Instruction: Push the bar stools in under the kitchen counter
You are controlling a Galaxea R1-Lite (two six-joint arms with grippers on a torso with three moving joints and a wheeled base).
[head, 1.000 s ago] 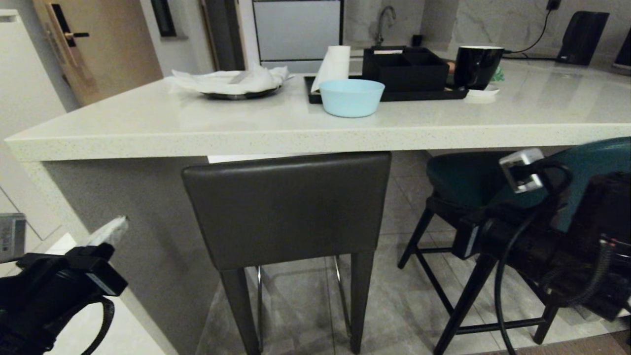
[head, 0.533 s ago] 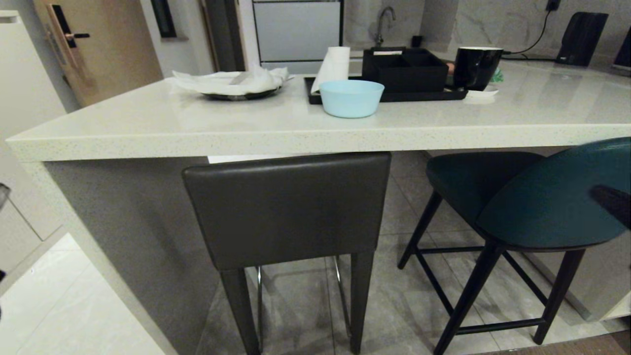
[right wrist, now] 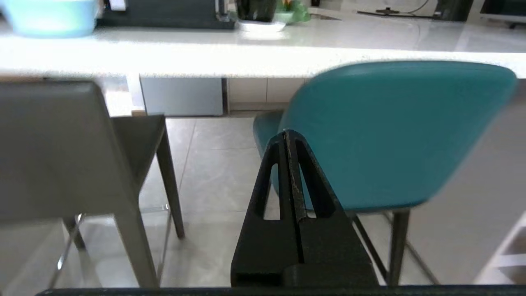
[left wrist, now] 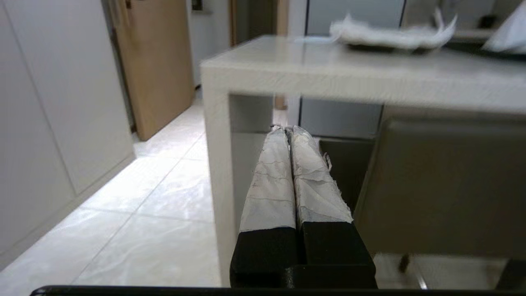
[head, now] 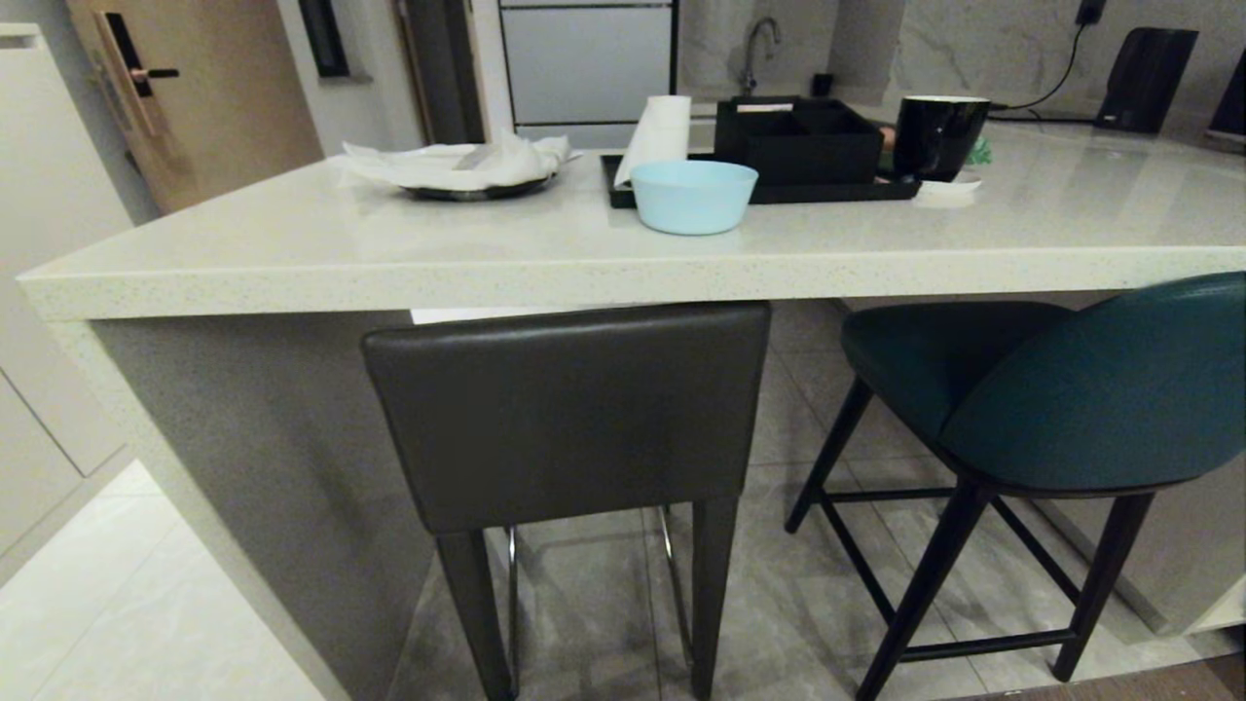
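The dark grey bar stool (head: 569, 414) stands with its square back close under the edge of the pale kitchen counter (head: 584, 277). The teal bar stool (head: 1100, 389) stands to its right, its seat under the counter and its curved back out in front of the edge. Neither arm shows in the head view. My left gripper (left wrist: 286, 129) is shut and empty, level, facing the counter's end panel (left wrist: 215, 164) beside the grey stool (left wrist: 444, 185). My right gripper (right wrist: 287, 132) is shut and empty, pointing at the teal stool's back (right wrist: 394, 135), short of it.
On the counter sit a light blue bowl (head: 693, 195), a black tray with boxes (head: 798, 141), a black mug (head: 939, 131), a paper roll (head: 660, 127) and a plate with crumpled paper (head: 467, 166). White cabinets (left wrist: 61, 107) and a wooden door (head: 195, 88) lie left.
Both arms have dropped out of the head view: the left from the lower left corner, the right from in front of the teal stool. The stools have not moved.
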